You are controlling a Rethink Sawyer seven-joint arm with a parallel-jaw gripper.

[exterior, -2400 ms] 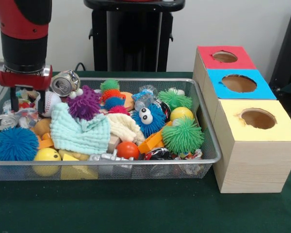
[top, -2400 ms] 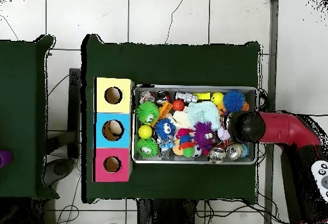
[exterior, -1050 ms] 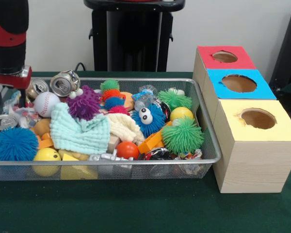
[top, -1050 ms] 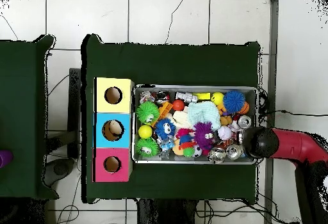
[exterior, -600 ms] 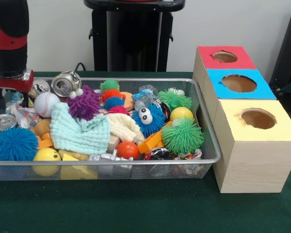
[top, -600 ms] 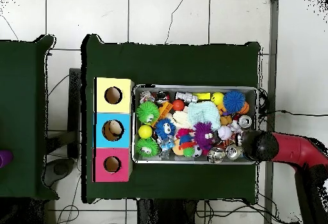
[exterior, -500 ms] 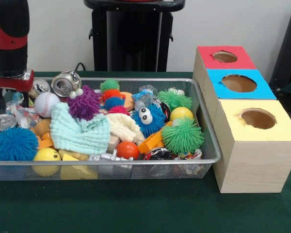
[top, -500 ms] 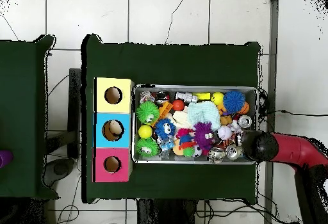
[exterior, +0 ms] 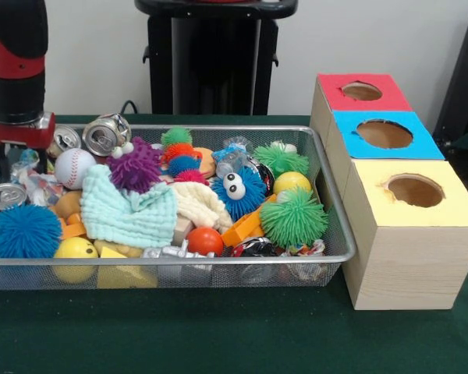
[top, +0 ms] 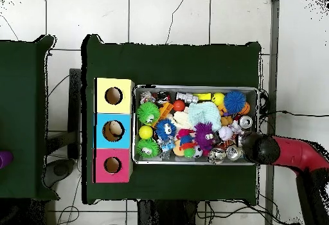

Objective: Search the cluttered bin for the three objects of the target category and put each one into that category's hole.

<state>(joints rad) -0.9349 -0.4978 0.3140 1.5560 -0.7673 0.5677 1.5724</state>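
Crushed silver cans (exterior: 105,133) lie in the wire bin (exterior: 339,241) at its ten o'clock corner in the front view, another can (exterior: 5,195) at nine o'clock. The gripper (exterior: 12,152) hangs over that corner beside the baseball (exterior: 70,166); it is wide open. The red, blue and yellow hole boxes (exterior: 384,134) stand at three o'clock.

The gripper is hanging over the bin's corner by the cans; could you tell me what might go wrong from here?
1. The gripper sits close to the wire bin's rim, so a descent could catch the mesh.
2. The crushed cans lie packed against the baseball, so a grasp may pinch or nudge a neighbour.
3. The gripper is wide open, but a closing grasp could miss.
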